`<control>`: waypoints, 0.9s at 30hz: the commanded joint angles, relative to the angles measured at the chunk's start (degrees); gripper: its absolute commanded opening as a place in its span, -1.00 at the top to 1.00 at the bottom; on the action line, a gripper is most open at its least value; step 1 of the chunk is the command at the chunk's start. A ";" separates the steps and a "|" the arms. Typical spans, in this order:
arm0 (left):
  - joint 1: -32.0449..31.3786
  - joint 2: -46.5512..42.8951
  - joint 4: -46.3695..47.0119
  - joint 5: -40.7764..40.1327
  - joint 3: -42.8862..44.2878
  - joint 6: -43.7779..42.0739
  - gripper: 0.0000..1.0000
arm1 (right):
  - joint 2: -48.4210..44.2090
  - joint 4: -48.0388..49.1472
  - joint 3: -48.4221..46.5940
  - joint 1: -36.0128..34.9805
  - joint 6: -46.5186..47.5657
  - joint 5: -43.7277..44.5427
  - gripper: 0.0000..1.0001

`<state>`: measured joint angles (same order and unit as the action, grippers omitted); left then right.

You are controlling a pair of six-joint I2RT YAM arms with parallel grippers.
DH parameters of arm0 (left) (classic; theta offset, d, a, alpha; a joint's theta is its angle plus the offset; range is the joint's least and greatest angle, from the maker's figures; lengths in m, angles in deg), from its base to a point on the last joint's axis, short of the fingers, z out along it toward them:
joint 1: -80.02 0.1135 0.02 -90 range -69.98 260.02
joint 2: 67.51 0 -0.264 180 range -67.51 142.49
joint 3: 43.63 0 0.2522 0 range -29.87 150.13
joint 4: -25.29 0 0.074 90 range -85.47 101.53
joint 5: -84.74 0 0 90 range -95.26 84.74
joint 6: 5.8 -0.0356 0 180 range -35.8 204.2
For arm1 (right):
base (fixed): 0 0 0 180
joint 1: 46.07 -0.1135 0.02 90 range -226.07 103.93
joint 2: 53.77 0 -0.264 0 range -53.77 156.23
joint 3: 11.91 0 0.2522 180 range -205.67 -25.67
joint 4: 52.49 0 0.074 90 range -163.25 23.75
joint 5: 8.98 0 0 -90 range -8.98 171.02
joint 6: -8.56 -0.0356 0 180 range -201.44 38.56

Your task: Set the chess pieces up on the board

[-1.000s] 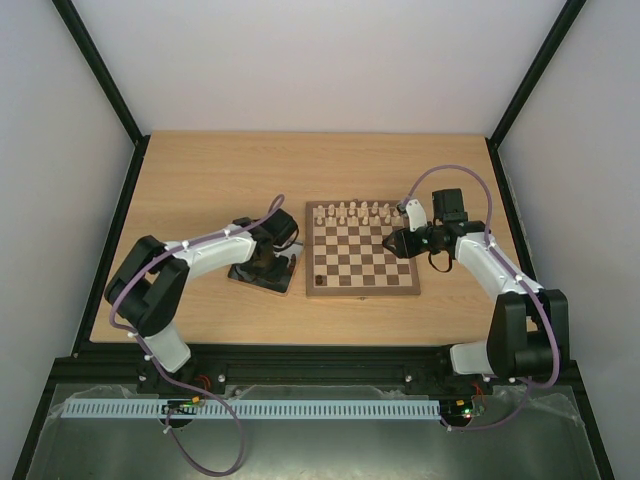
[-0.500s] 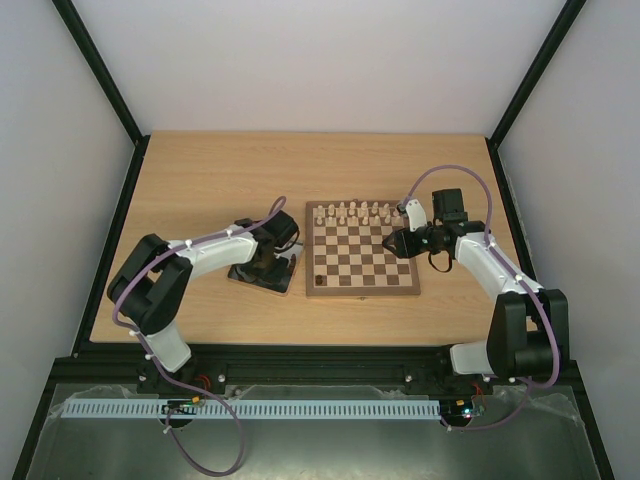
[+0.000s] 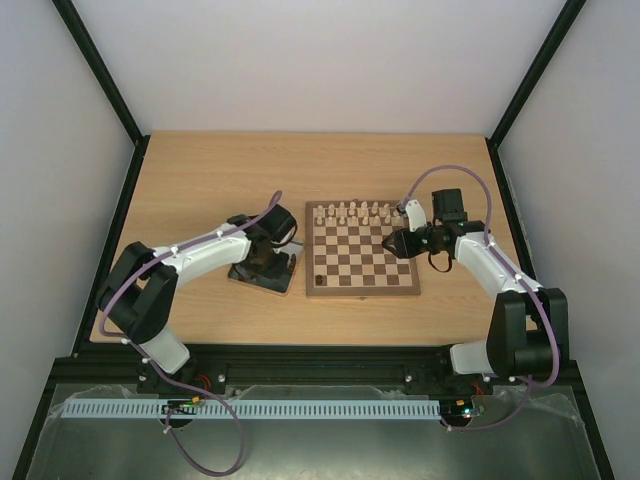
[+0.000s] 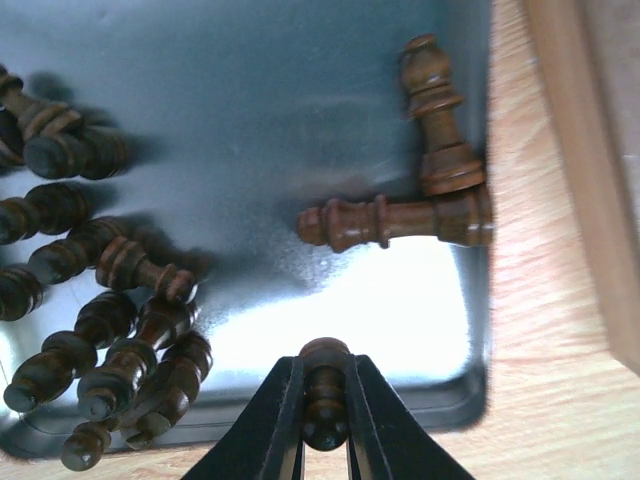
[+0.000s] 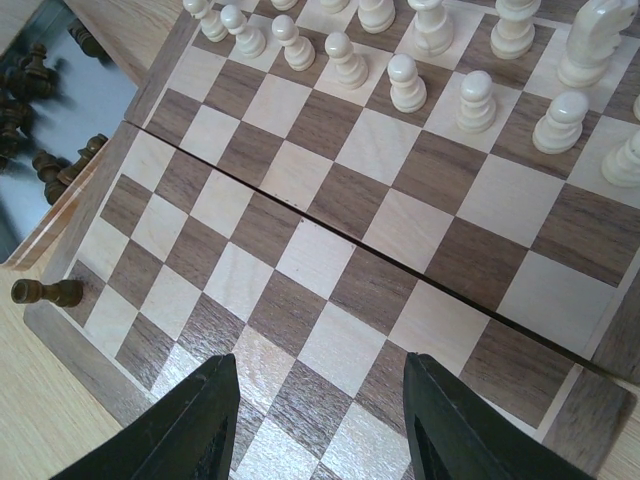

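Pale wooden table [image 3: 200,180] holds the board [image 3: 362,260] at centre frame, where the right gripper [image 5: 318,372] hangs spread wide and empty, while the left gripper [image 4: 325,366] pinches one dark chess piece [image 4: 326,352] near the lower edge of the tray [image 4: 300,100].

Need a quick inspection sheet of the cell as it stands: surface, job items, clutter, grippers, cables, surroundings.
Surface: wooden table, no marks seen.
Job's things: board right of centre; cream pieces along its far rows; one dark piece at its near-left corner; other dark pieces lying in the metal tray.
Clutter: nothing seen.
Grippers: left gripper jaws shut on a held piece over the tray; right gripper jaws open, empty, over the board.
Cables: purple cables looped along both arms.
Surroundings: white walls, black frame.
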<state>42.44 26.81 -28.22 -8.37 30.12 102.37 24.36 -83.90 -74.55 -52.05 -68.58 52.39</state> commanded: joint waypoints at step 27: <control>-11.52 10.89 1.37 0.55 16.39 -7.01 0.88 | 0.09 -1.30 0.19 -0.08 1.20 -0.97 0.04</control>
<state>31.64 35.90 -26.45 -6.93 44.33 96.14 24.49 -83.90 -74.55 -52.05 -68.38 51.96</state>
